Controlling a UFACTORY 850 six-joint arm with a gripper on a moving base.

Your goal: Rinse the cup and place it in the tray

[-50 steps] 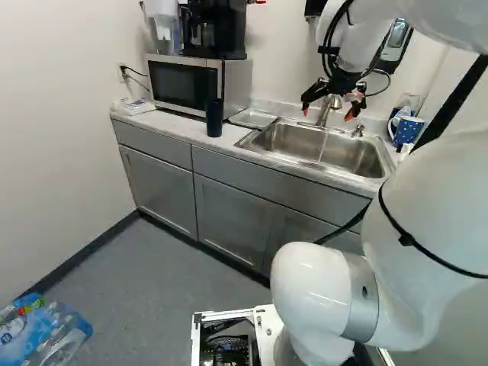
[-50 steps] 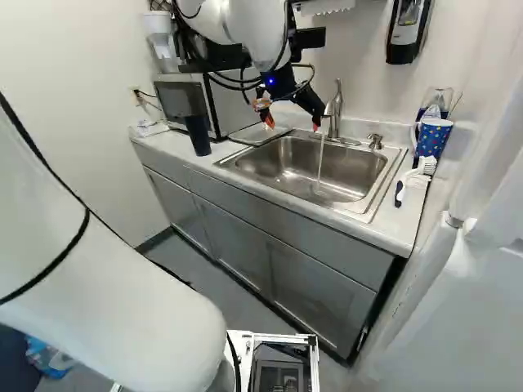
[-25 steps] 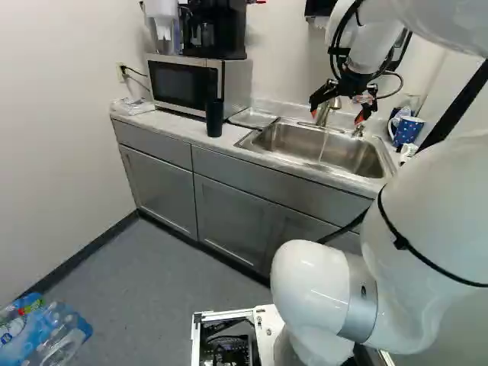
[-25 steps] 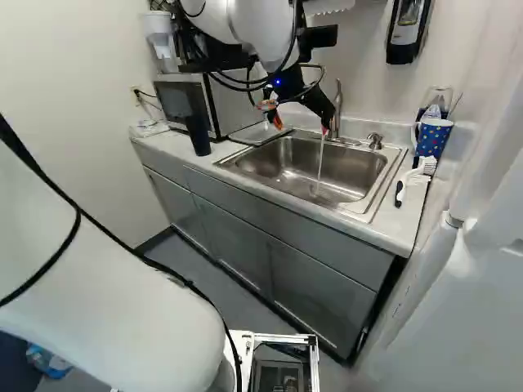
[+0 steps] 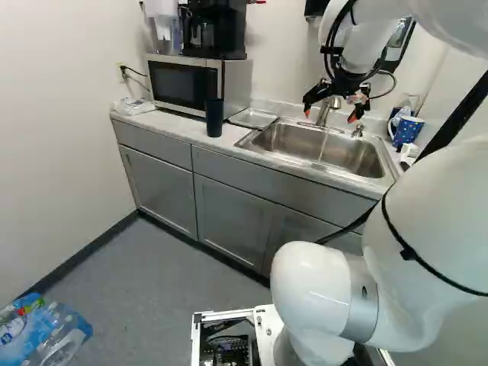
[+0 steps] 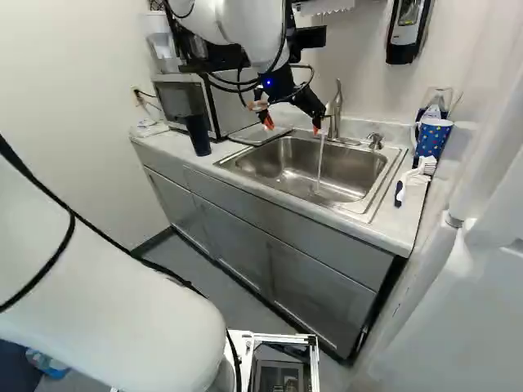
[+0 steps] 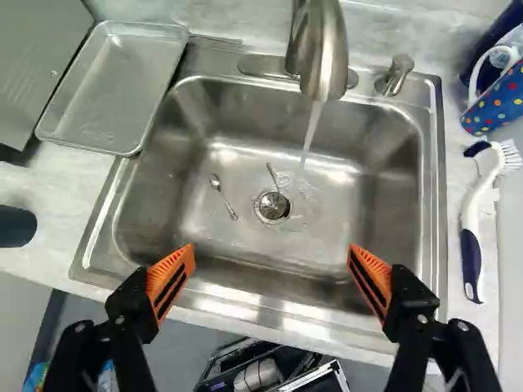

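Observation:
My gripper (image 5: 329,115) hangs over the front edge of the sink, short of the faucet. Seen from the wrist, the gripper (image 7: 271,260) has its orange-padded fingers wide apart, nothing between them. A dark tumbler (image 5: 214,118) stands upright on the counter before the microwave. Behind the sink's right corner is a blue dotted mug (image 6: 433,137); which of the two is the task's cup I cannot tell. The shallow metal tray (image 7: 118,86) lies bare beside the sink, near the microwave. Water runs from the faucet (image 7: 324,57) into the sink (image 7: 172,204).
Two small spoons, one a spoon (image 7: 219,189) lying apart and one a spoon (image 7: 273,173) by the drain, rest in the basin. A white-and-dark brush (image 7: 471,220) lies on the counter near the mug. The microwave (image 5: 183,84) carries a coffee maker (image 5: 213,30). A soap dispenser (image 6: 405,31) hangs above.
The gripper swung a little toward the right of the base views, then came back left, still apart from everything. The base, tumbler, mug and tray have stayed put.

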